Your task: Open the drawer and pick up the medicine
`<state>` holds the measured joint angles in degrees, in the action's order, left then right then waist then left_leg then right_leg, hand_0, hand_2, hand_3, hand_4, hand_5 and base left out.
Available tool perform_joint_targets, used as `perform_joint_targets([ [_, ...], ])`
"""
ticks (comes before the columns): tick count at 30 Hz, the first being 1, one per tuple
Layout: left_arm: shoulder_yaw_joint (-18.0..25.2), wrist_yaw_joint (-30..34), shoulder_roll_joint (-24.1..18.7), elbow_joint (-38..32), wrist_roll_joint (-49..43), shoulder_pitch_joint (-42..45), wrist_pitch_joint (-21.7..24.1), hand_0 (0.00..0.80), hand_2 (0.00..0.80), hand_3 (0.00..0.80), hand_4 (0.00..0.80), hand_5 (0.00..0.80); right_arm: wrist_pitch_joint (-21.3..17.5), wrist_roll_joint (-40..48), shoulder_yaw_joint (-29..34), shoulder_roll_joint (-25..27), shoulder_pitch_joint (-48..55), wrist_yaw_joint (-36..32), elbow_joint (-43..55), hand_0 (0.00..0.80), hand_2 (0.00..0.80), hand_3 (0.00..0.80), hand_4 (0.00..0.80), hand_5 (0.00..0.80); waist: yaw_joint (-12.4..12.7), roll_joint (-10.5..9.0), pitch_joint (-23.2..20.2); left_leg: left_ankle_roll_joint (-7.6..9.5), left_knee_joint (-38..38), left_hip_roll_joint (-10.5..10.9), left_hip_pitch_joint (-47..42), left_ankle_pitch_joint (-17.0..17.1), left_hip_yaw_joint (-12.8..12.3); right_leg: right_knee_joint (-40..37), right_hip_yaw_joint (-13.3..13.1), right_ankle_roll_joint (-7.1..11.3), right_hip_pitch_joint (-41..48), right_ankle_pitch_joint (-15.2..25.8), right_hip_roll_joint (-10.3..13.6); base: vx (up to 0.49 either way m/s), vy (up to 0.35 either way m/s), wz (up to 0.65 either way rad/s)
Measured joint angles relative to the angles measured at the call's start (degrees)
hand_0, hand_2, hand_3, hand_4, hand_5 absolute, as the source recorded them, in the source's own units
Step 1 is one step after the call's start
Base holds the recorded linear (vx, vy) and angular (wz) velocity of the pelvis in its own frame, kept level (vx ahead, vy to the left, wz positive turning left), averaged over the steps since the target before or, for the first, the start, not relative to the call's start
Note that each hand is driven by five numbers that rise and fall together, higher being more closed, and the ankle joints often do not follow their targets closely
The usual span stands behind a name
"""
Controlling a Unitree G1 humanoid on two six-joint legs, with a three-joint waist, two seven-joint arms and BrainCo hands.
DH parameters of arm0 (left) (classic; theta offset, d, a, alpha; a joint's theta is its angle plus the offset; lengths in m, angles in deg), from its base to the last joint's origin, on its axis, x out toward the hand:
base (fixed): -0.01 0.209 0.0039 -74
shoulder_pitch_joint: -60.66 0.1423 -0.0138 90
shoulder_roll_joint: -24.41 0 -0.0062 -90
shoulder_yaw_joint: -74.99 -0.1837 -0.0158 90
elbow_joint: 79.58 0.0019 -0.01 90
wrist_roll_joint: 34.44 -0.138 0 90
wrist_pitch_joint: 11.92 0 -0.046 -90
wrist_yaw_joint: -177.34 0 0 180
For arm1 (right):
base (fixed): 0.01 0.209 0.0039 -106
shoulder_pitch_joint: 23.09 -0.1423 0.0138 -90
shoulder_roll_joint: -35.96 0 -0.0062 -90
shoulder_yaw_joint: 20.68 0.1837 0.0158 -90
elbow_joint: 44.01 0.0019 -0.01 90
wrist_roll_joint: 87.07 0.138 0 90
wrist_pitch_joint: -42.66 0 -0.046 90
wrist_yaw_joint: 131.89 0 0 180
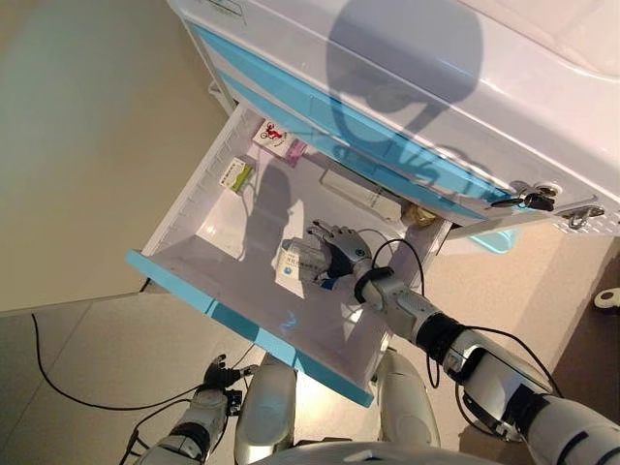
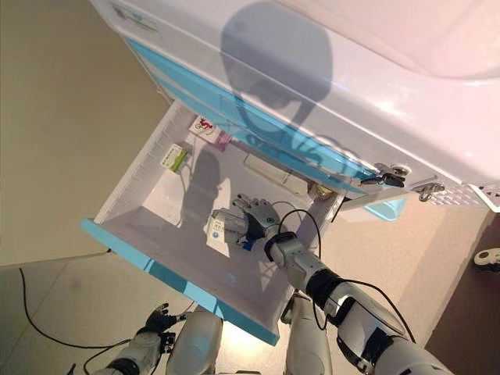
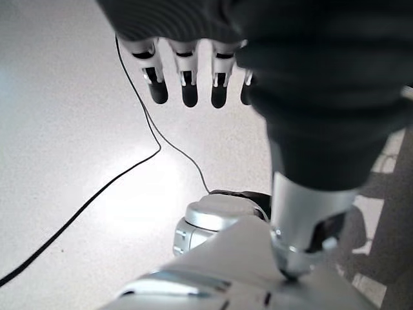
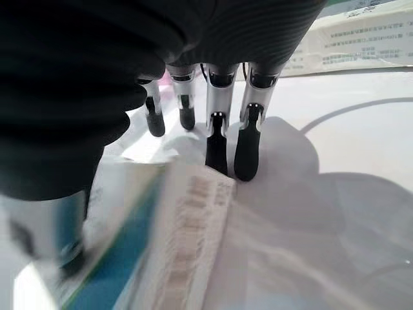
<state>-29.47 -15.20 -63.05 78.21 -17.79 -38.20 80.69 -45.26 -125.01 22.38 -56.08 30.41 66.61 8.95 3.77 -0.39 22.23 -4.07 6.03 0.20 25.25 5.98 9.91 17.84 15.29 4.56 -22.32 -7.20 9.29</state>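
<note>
The blue-fronted drawer of the white cabinet stands pulled open. A white and blue medicine box lies on the drawer floor near its middle. My right hand is inside the drawer on this box. In the right wrist view the fingers reach over the box's far edge and the thumb sits at its near side, so the box lies between them. My left hand hangs low beside the drawer front, with relaxed fingers and nothing in it.
More packs lie at the drawer's back: a green and white box, a white box with red print, a long white box and a brown item. Keys hang from the cabinet's lock. A blue bin stands beside the cabinet.
</note>
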Motion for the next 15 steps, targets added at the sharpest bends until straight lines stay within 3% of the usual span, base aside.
perform_joint_targets([
  [5,0.0,0.0,0.0,0.1,0.0,-0.2,-0.1,0.000,0.000,0.000,0.000,0.000,-0.7,0.3,-0.2,-0.1,-0.2,-0.4,0.7,0.800,0.800,0.800,0.800,0.800,0.0,-0.02,0.0,-0.23,-0.6,-0.1,-0.1,0.5,0.6,0.0,0.3,-0.09,0.0,0.0,-0.2,-0.017,-0.029,0.04],
  [15,0.0,0.0,-0.1,0.1,0.2,-0.5,-0.1,0.000,0.000,0.000,0.000,0.000,-0.6,0.4,0.1,0.4,-0.6,-0.2,0.6,0.800,0.800,0.800,0.800,0.800,0.0,0.12,0.1,-1.05,-3.1,0.0,0.0,2.7,4.5,0.2,1.1,-0.42,0.5,-0.5,-0.9,-0.010,-0.030,0.16],
])
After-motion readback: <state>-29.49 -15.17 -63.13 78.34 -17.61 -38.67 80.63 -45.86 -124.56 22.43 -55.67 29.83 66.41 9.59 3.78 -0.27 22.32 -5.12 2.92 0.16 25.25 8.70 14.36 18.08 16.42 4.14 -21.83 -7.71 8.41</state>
